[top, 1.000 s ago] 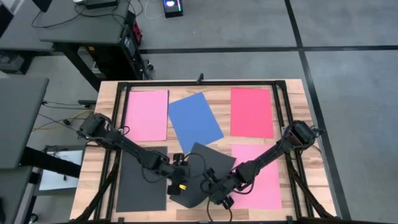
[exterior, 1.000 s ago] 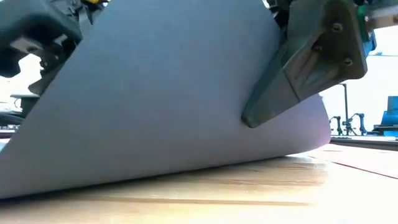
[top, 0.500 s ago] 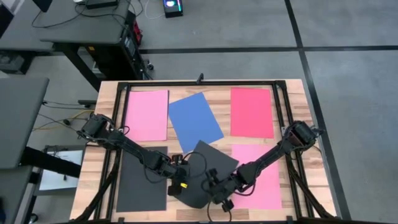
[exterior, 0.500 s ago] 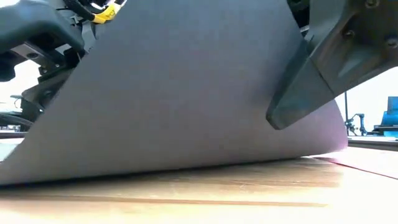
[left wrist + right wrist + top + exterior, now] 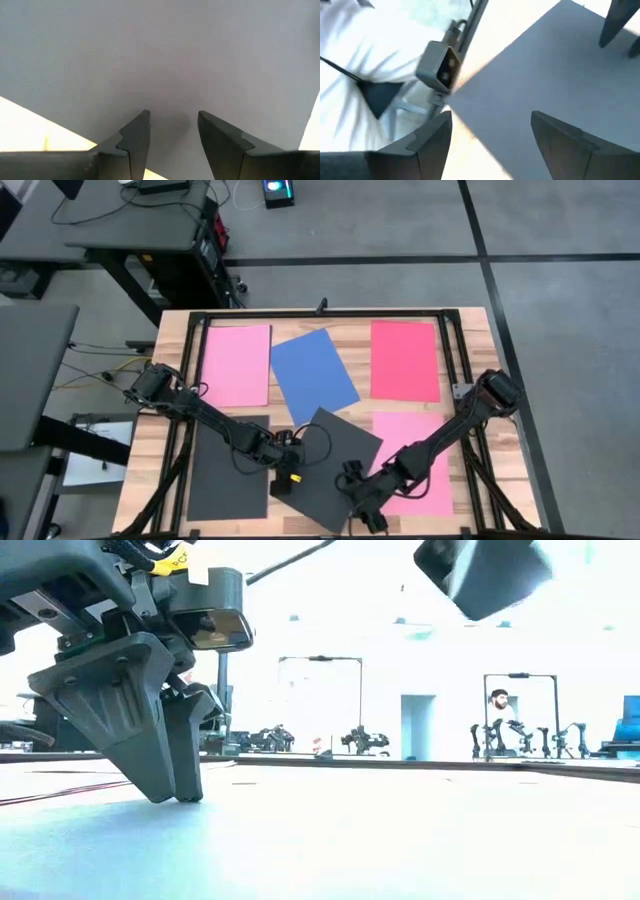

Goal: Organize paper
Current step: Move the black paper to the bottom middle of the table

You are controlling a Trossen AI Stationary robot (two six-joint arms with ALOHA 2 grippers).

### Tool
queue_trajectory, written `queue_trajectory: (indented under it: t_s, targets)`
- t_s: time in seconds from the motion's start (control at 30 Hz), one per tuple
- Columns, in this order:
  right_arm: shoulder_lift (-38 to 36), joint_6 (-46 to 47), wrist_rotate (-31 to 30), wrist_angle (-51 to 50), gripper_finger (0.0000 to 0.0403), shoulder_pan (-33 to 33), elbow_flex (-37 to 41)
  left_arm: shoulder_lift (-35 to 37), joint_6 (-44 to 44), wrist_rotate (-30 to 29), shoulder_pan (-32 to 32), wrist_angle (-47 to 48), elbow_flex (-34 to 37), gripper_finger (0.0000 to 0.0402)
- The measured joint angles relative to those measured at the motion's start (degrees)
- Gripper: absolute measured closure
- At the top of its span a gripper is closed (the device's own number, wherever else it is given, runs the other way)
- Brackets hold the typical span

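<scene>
The dark grey sheet [image 5: 330,465] is partly hidden under the left pincer [image 5: 285,483], narrowly parted, and the right pincer [image 5: 367,518], spread wide, empty

High view: straight down over whole surface [image 5: 170,380]. Low view: surface height, level toward room, very near dark sheet [image 5: 330,465]. Both wrist views: close above same dark sheet [image 5: 165,55], looking past own fingers.

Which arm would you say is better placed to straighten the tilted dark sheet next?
Probably the left: the left gripper sits on the tilted dark sheet, fingers apart. The right gripper is open, off the sheet's near corner.
</scene>
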State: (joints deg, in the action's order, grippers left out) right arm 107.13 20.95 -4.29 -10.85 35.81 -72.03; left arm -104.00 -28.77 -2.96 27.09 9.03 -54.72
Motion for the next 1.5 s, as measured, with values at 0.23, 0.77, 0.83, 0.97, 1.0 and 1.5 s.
queue_trajectory:
  t_s: [0.23,0.77,0.83,0.97,1.0,1.5]
  targets:
    - [-0.07,20.27,-3.35,-5.19,0.0142,-6.29,0.0,0.83,0.18,0.99,0.16,8.14,-4.2,0.0254]
    - [6.12,20.71,-3.5,-10.7,0.0142,-12.64,0.11,19.02,1.83,-26.76,7.35,22.66,-8.01,0.0254]
    - [7.15,19.97,-3.52,-10.27,0.0142,-12.45,0.13,22.67,1.71,-32.15,9.36,20.25,-6.34,0.0254]
    - [7.43,18.59,-3.35,-10.12,0.0142,-12.52,0.04,27.77,3.13,-37.0,10.91,13.67,-1.27,0.0254]
    - [7.43,17.7,-3.36,-10.4,0.0142,-12.69,0.04,28.75,3.73,-37.01,10.9,11.68,-0.01,0.0254]
    - [7.33,-4.9,-2.17,-19.14,0.0143,-14.21,-0.78,29.77,10.61,-37.05,5.14,5.95,4.07,0.0254]
